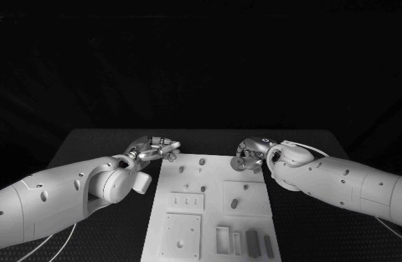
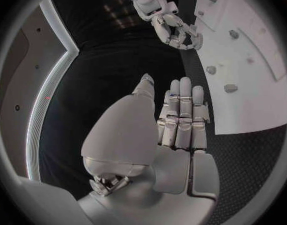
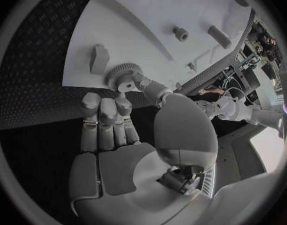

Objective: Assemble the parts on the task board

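Task board: you had the white plate lying flat in the middle of the black table, running from the near edge to just short of both hands, its surface smooth and broken into raised rectangular panels with small holes.
Parts on the board: you saw grey pieces, namely slim upright blocks at the near right, and short pegs standing toward the far end.
Gear: a small round grey part with a toothed rim sat at the far right edge of the board (it reads as a blur in the head view).
Right hand: your right hand was down at the board's far right corner; the right wrist view showed its thumb and one fingertip clamped on the gear, the other fingers straight and side by side.
Left hand: your left hand hung just off the board's far left corner; the left wrist view showed its fingers extended flat and close together, holding nothing.
View difference: the head view gave you the whole board layout, while the right wrist view alone resolved the gear's teeth.
Table surface: matte black with a fine dotted weave.
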{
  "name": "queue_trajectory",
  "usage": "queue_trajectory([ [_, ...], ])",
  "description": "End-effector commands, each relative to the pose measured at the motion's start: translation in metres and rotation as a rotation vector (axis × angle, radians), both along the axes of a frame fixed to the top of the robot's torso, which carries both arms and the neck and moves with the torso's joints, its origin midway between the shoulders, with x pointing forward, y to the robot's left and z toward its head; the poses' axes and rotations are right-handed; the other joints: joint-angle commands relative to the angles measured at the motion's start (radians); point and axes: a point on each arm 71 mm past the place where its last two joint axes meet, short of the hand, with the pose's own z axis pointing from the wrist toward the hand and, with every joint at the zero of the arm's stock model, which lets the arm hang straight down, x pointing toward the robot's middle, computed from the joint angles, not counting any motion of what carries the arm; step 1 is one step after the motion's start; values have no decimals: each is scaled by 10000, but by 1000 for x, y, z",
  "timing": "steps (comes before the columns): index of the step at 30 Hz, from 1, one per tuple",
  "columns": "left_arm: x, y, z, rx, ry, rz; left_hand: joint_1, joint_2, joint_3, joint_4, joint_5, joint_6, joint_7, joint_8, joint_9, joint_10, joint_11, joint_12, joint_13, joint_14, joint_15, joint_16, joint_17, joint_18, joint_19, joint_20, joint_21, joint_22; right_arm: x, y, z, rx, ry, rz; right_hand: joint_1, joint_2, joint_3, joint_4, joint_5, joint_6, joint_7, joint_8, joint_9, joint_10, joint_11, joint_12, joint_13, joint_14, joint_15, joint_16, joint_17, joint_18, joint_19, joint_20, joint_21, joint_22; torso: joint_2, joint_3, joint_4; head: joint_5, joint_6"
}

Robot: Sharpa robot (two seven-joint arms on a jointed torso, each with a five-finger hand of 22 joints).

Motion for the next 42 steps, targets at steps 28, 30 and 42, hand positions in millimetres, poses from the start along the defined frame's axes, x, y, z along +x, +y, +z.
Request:
queue_trajectory([
  [28,-1,-1,1,-73,-28,-102,-54,0,-59,3,-8,-6,65,-61,15,-34,11,-73,24,25,11,-64,19,75,8,-77,-48,16,-4,2,-17,-871,694,608,-83,793,707,-739,1232,989,129,97,90,-449,-70,59,-18,125,-106,16,45,535,-125,-12,288,129,-19,-2,-20,21,-105],
  [30,-1,-1,1,-76,-26,-110,-54,0,-59,3,-8,-5,65,-60,15,-34,11,-73,25,25,11,-64,19,75,8,-77,-48,16,-4,3,-16,-810,518,669,-132,871,737,-782,1322,1126,80,151,130,-426,-119,53,-29,171,-146,45,80,535,-121,-11,304,119,-17,4,-30,26,-114],
  [42,-1,-2,2,131,-211,-224,-51,6,-56,1,-7,-1,63,-59,19,-30,10,-72,30,27,10,-64,21,76,9,-77,-49,18,-7,16,-3,-353,-809,1016,-166,1105,961,-929,1308,1502,-75,309,308,-220,-259,13,-97,454,-266,189,257,535,-21,-54,368,70,-22,-15,24,13,-69],
])
